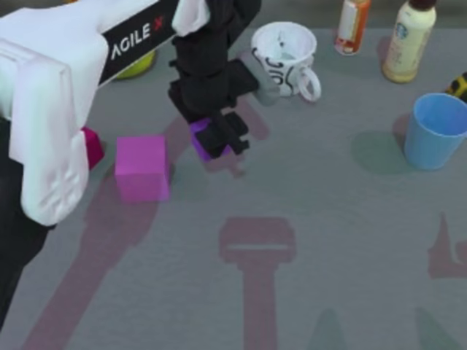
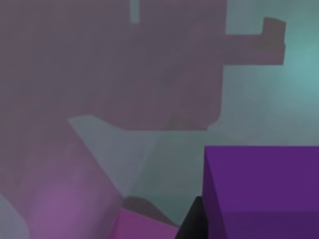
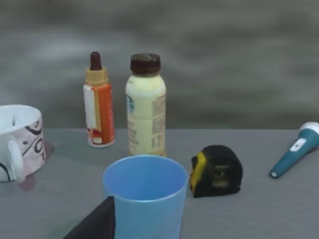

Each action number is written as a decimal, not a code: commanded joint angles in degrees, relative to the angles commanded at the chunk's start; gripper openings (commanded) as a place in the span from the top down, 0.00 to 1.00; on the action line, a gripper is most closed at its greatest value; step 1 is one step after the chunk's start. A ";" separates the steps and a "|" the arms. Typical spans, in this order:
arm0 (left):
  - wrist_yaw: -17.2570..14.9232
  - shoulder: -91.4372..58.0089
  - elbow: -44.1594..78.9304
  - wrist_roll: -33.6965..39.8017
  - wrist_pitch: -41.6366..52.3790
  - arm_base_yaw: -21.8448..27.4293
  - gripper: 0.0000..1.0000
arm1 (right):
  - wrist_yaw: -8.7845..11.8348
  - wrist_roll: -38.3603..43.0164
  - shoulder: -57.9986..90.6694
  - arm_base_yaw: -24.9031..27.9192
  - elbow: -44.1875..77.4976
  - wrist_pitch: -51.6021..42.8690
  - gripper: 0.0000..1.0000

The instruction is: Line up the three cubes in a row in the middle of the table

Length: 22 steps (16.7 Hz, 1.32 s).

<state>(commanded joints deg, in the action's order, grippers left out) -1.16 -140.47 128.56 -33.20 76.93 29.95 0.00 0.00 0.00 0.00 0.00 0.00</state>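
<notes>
Table [image 1: 328, 219]: fingers [image 1: 235, 138] around purple cube [image 1: 201, 138]

Small deep purple cube [image 1: 206, 140] under left hand [image 1: 228, 141], large pink-violet cube [image 1: 141, 167] beside, magenta cube [image 1: 92, 146] far left

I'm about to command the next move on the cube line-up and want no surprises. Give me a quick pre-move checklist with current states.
1. Left tool at the small purple cube: ok, it sits right over the cube in the top view.
2. Grip on that cube: the fingers are around it.
3. Large pink-violet cube apart from the purple one: ok, a gap shows.
4. Dark magenta cube reachable: cannot tell, mostly hidden behind the left arm.
5. Three cubes in a row: not ok.
6. White mug and blue cup away from the cubes: ok.
7. Right tool: one finger in view.
</notes>
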 joint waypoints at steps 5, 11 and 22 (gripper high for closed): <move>0.03 0.02 0.25 -0.10 0.26 0.43 1.00 | 0.00 0.00 0.00 0.00 0.00 0.00 0.00; 0.33 4.10 -4.70 -0.86 -1.04 10.09 1.00 | 0.00 0.00 0.00 0.00 0.00 0.00 0.00; 0.42 9.96 -12.22 -2.32 -2.77 25.16 1.00 | 0.00 0.00 0.00 0.00 0.00 0.00 0.00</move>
<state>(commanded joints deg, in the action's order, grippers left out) -0.74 -130.51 116.33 -35.52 74.16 55.11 0.00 0.00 0.00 0.00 0.00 0.00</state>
